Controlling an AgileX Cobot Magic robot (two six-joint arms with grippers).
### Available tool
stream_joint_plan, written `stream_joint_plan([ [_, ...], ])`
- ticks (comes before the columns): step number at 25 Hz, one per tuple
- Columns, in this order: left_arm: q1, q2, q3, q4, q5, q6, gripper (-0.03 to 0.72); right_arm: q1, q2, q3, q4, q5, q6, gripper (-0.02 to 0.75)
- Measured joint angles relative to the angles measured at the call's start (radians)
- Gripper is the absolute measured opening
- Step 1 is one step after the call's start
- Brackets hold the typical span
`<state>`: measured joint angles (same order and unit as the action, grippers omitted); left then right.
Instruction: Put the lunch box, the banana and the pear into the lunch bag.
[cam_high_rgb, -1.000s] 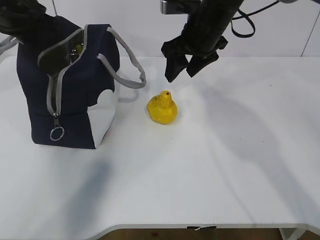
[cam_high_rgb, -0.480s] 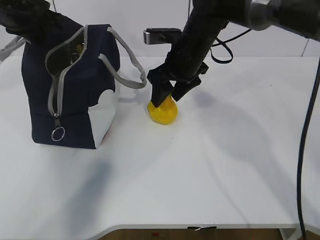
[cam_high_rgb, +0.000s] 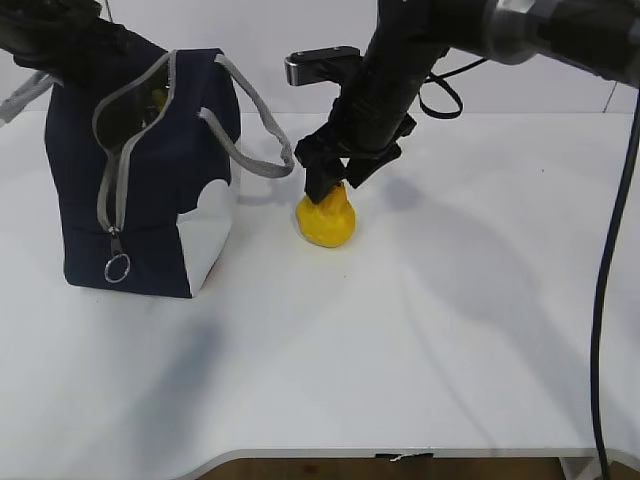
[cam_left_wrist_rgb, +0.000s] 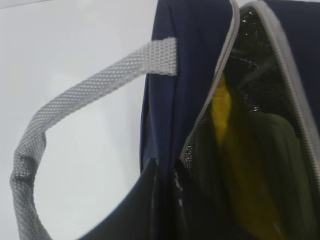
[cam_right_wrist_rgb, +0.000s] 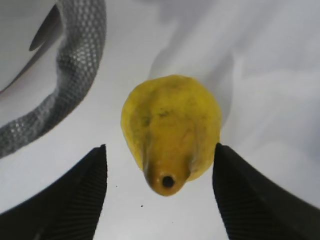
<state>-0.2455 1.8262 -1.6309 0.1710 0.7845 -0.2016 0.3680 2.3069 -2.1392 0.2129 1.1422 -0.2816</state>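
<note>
The navy lunch bag (cam_high_rgb: 150, 190) stands at the left with its zipper open. My left gripper (cam_high_rgb: 70, 55) is at the bag's top back corner, shut on the fabric rim (cam_left_wrist_rgb: 165, 175) of the opening. Inside the bag, the yellow banana (cam_left_wrist_rgb: 222, 112) stands on end. A dull green surface (cam_left_wrist_rgb: 280, 145) beside it looks like the lunch box lid, though it is dim. The yellow pear (cam_high_rgb: 326, 218) sits on the table right of the bag. My right gripper (cam_high_rgb: 336, 186) hangs over it, open. Its fingers flank the pear's (cam_right_wrist_rgb: 170, 125) stem end without touching it.
A grey webbing handle (cam_high_rgb: 262, 150) droops from the bag toward the pear and shows as a grey strap (cam_right_wrist_rgb: 70, 75) beside the right gripper. The other handle (cam_left_wrist_rgb: 75, 110) loops out over the white table (cam_high_rgb: 420, 330). A zipper ring pull (cam_high_rgb: 117, 267) hangs on the bag's front.
The right gripper came down and left from above the table until its open fingers straddle the pear's top. The left gripper stays clamped on the bag rim.
</note>
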Motion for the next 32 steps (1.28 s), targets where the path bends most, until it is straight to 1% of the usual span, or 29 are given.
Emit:
stream_joint_plan([
  [9,0.000,0.000,0.000,-0.021,-0.012,0.000,-0.006,0.000,0.035,0.000,0.000,-0.019,0.004,0.515],
  [13,0.000,0.000,0.000,-0.021,-0.012,0.000,-0.006,0.000,0.039,0.000,0.000,-0.031,0.010,0.471],
  [22,0.000,0.000,0.000,-0.023,-0.013,-0.001,-0.006,0.000,0.044,0.000,-0.011,-0.033,0.023,0.330],
  [27,0.000,0.000,0.000,-0.034,-0.013,-0.001,-0.006,0.000,0.044,-0.004,-0.014,-0.026,0.023,0.312],
  [32,0.000,0.000,0.000,-0.078,-0.023,-0.001,-0.006,0.000,0.050,-0.059,-0.031,0.056,0.023,0.309],
])
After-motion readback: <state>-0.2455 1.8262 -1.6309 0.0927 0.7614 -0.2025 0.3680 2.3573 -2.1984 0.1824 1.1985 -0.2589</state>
